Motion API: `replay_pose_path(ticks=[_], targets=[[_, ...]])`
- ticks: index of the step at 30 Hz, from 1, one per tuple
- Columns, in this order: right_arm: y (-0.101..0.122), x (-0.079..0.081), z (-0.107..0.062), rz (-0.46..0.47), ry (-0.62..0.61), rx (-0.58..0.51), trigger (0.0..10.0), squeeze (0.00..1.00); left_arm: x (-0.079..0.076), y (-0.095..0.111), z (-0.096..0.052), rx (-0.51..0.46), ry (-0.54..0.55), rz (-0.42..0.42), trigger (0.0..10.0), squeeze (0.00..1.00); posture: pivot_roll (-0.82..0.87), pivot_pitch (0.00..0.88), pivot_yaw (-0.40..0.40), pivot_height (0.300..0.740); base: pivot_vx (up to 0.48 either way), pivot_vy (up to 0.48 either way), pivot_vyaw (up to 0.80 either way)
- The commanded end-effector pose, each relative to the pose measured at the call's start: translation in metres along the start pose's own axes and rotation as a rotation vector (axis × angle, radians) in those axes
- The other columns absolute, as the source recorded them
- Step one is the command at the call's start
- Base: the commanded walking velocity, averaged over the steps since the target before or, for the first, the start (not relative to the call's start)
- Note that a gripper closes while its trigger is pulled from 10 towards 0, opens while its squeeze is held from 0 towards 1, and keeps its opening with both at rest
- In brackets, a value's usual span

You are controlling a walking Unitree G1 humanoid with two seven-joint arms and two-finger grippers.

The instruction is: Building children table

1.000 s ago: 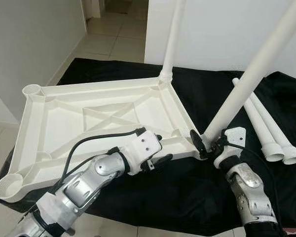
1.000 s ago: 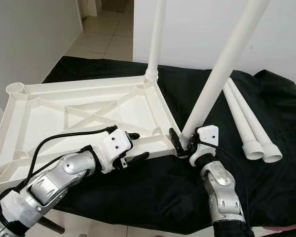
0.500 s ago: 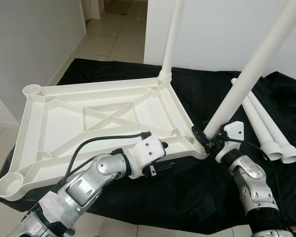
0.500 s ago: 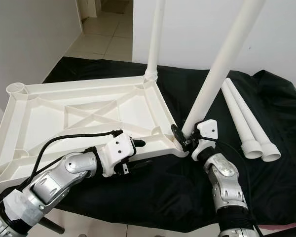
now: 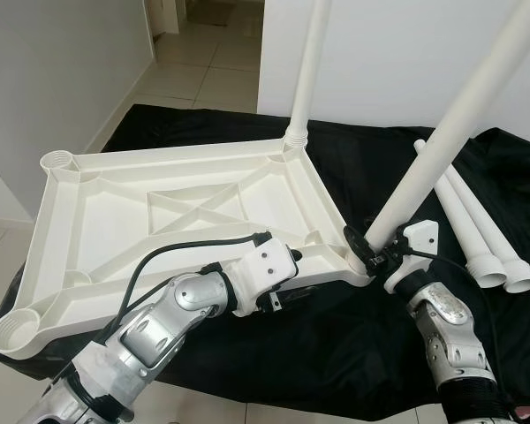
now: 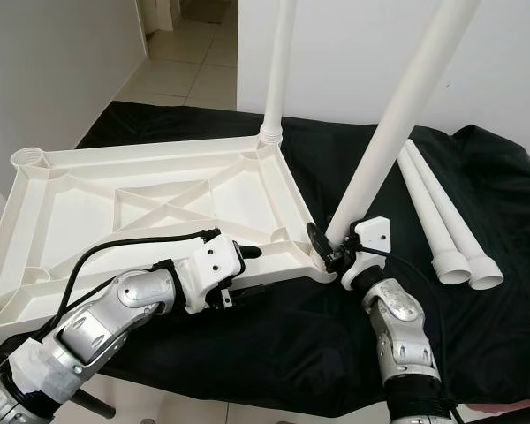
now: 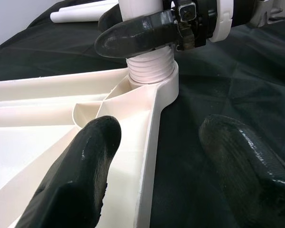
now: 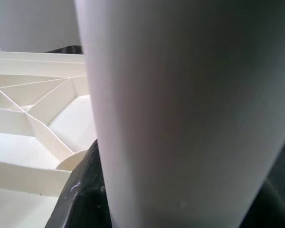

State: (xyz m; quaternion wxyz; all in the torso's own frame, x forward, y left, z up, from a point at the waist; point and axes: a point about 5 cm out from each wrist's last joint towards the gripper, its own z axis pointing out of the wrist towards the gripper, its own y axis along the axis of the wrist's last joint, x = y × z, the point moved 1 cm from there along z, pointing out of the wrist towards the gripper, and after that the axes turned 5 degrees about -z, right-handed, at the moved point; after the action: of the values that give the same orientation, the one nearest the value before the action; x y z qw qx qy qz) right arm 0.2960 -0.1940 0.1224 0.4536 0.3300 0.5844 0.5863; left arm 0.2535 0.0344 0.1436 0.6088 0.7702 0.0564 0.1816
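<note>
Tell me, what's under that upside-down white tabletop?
A black cloth lies under the tabletop and spreads out past its edges, with two loose legs resting on it. Whatever holds the cloth up is covered, so I can't say what it is.

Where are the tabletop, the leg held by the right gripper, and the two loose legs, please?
tabletop (image 5: 106,208): left eye view, ribbed underside.
held leg (image 5: 442,141): left eye view, mid shaft.
loose legs (image 5: 477,234): left eye view, shafts lying on the black cloth.
right gripper (image 5: 371,252): left eye view, at the leg's base.

near leg (image 5: 442,146) — top cut off | far leg (image 5: 306,66) — top cut off
</note>
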Motion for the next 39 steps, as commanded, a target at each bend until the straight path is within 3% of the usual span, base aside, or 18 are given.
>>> replay_pose_path(ticks=[1, 5, 7, 8, 11, 16, 18, 22, 33, 34, 35, 39], targets=[[-0.007, 0.001, -0.003, 0.024, -0.008, 0.029, 10.0, 0.0, 0.0, -0.003, -0.001, 0.017, -0.032, 0.008, 10.0, 0.0, -0.07, 0.0, -0.032, 0.74, 0.0, 0.0, 0.0], [-0.008, 0.001, -0.003, 0.018, -0.052, 0.048, 10.0, 0.0, 0.0, -0.002, -0.001, 0.016, -0.032, 0.008, 10.0, 0.0, -0.07, 0.0, -0.033, 0.74, 0.0, 0.0, 0.0], [-0.007, 0.006, -0.001, 0.073, -0.244, 0.07, 10.0, 0.0, 0.001, -0.002, -0.002, 0.017, -0.028, 0.01, 10.0, 0.0, -0.07, 0.0, -0.029, 0.74, 0.0, 0.0, 0.0], [-0.007, 0.006, -0.001, 0.073, -0.244, 0.07, 10.0, 0.0, 0.001, -0.002, -0.002, 0.017, -0.028, 0.01, 10.0, 0.0, -0.07, 0.0, -0.029, 0.74, 0.0, 0.0, 0.0], [-0.009, 0.012, -0.001, 0.093, -0.446, 0.115, 10.0, 0.0, 0.002, -0.003, -0.002, 0.019, -0.026, 0.012, 10.0, 0.0, -0.07, 0.0, -0.029, 0.74, 0.0, 0.0, 0.0], [-0.011, 0.015, -0.002, 0.093, -0.504, 0.137, 10.0, 0.0, 0.002, -0.003, -0.001, 0.019, -0.027, 0.013, 10.0, 0.0, -0.07, 0.0, -0.029, 0.74, 0.0, 0.0, 0.0], [-0.014, 0.027, -0.002, 0.124, -0.607, 0.177, 10.0, 0.0, 0.002, -0.003, -0.001, 0.018, -0.029, 0.013, 10.0, 0.0, -0.07, 0.0, -0.031, 0.74, 0.0, 0.0, 0.0], [-0.012, 0.044, 0.004, 0.156, -0.609, 0.18, 10.0, 0.0, 0.002, -0.002, 0.0, 0.016, -0.029, 0.012, 10.0, 0.0, -0.07, 0.0, -0.032, 0.74, 0.0, 0.0, 0.0], [-0.002, 0.045, 0.006, 0.173, -0.613, 0.143, 10.0, 0.0, 0.002, -0.002, 0.002, 0.011, -0.026, 0.01, 10.0, 0.0, -0.08, 0.0, -0.034, 0.74, 0.0, 0.0, 0.0], [0.001, 0.045, 0.006, 0.17, -0.61, 0.131, 10.0, 0.63, 0.001, -0.002, 0.002, 0.011, -0.027, 0.009, 10.0, 0.0, -0.08, 0.0, -0.034, 0.74, 0.0, 0.0, 0.0], [0.003, 0.046, 0.006, 0.179, -0.591, 0.107, 10.0, 1.0, 0.001, -0.002, 0.002, 0.01, -0.026, 0.009, 10.0, 0.0, -0.08, 0.0, -0.034, 0.74, 0.0, 0.0, 0.0], [0.006, 0.045, 0.005, 0.187, -0.571, 0.084, 10.0, 1.0, 0.001, -0.002, 0.002, 0.009, -0.023, 0.008, 10.0, 0.0, -0.08, 0.0, -0.034, 0.74, 0.0, 0.0, 0.0]])
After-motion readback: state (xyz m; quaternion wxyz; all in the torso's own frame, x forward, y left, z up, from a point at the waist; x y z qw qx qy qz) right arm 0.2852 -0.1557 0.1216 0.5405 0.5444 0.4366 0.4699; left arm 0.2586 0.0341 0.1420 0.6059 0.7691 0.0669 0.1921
